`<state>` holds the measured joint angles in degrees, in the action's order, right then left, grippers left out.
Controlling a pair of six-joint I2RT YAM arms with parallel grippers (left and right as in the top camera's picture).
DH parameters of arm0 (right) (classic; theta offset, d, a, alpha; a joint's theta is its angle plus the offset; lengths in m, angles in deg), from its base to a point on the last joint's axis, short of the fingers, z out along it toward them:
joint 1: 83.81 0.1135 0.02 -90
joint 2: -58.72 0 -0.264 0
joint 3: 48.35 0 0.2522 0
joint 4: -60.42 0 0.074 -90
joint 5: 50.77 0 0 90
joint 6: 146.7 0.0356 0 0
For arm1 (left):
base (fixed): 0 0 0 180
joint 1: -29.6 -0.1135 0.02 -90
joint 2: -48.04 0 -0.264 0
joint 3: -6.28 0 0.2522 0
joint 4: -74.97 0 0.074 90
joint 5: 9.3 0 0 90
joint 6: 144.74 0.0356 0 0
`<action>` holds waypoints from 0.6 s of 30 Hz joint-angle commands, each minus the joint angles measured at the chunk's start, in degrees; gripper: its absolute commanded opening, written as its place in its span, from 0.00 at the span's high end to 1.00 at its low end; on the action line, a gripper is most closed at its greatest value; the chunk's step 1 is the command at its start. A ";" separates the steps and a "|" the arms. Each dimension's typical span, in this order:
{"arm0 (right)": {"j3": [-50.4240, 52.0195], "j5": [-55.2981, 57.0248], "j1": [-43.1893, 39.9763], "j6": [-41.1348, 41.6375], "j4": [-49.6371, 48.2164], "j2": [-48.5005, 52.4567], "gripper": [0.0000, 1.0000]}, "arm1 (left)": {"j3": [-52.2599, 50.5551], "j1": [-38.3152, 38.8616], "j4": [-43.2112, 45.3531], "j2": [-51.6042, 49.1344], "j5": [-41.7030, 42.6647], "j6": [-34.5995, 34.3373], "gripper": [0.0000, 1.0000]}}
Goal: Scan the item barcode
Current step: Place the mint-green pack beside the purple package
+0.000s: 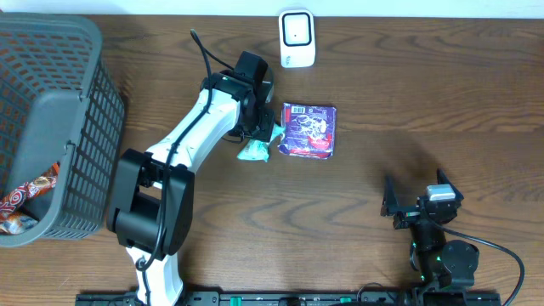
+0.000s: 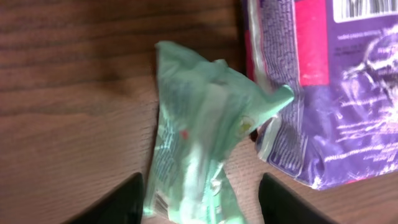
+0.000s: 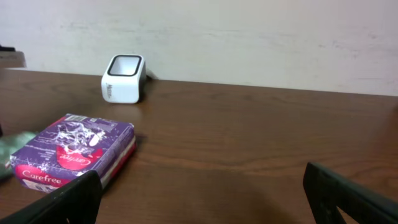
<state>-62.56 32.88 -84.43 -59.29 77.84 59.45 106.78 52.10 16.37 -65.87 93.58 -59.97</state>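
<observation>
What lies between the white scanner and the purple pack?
Only bare table lies between the scanner and the purple pack; the overhead view shows it.

Left arm reaches from 7 o'clock toward 12, left pincer [image 2: 198, 202] jaws apart (gripping nothing). Right arm folded at 5 o'clock, right pincer [image 1: 418, 202] spread wide.

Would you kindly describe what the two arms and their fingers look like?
The left arm has white links, black joints and a black cable along it. The right arm is black with a grey wrist block. Both have black fingers.
</observation>
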 commanded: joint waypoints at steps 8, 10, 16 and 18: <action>0.13 0.24 -0.57 -0.70 0.20 -0.20 0.01 | 10.95 -7.96 -5.22 13.88 -7.72 0.24 0.17; 0.13 0.24 -0.57 -0.70 0.20 -0.20 0.01 | 11.23 -11.63 -5.20 18.56 -10.01 0.24 0.16; 0.13 0.24 -0.57 -0.70 0.20 -0.20 0.01 | 11.21 -29.42 -7.32 28.76 -19.32 -4.92 0.12; 0.13 0.24 -0.57 -0.70 0.20 -0.20 0.01 | 11.21 -36.52 -8.48 29.88 -20.02 -7.54 0.12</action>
<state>-62.56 32.88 -84.43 -59.29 77.84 59.45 118.35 23.87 9.62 -36.41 78.94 -62.73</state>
